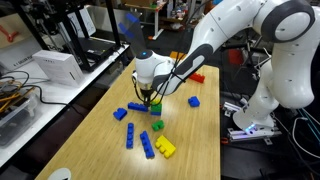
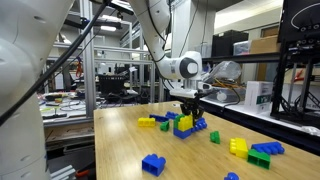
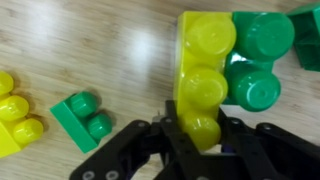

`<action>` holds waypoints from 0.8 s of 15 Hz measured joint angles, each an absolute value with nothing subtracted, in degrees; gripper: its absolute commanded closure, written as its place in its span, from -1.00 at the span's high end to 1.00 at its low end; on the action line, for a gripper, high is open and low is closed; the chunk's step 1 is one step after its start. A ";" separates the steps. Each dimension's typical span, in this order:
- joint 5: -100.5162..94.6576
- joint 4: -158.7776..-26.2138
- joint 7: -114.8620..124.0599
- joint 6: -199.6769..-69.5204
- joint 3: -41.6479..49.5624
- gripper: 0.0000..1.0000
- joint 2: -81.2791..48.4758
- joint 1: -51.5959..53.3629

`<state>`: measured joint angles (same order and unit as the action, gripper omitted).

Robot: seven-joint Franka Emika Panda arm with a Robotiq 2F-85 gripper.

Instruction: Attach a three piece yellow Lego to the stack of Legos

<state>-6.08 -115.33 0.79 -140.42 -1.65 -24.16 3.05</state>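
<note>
Currently, fingers [image 3: 203, 128]: closed partway, one on each side of the near end stud of the three piece yellow Lego [image 3: 205, 70], gripping it.
Three piece yellow Lego: studs facing the wrist camera, its long side flush against the stack of Legos [image 3: 255, 60]; whether it is pressed on or only alongside cannot be told.
Stack of Legos: green on top of blue, standing on the wooden worktop [image 1: 90, 140], with more green running off the top corner of the wrist view.
Arm: reaches down over the middle of the worktop in both exterior views, wrist pointing straight down.
Small green brick [image 3: 82, 115]: two studs, lying apart from the held piece.
Second yellow brick [image 3: 12, 122]: at the edge of the wrist view, just beside the small green brick.
Loose blue bricks [image 1: 147, 146]: scattered nearer the worktop's front.
Red brick [image 1: 197, 77]: well apart, beyond the arm.
</note>
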 measured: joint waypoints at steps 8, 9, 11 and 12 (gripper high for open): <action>-5.81 -118.19 -0.65 -141.91 -1.62 0.99 -23.78 2.84; -5.70 -118.27 -1.08 -141.86 -1.62 1.00 -23.68 2.79; -5.53 -118.42 -1.93 -141.82 -1.62 1.00 -23.07 2.73; -5.50 -118.48 -2.32 -141.82 -1.64 1.00 -22.60 2.73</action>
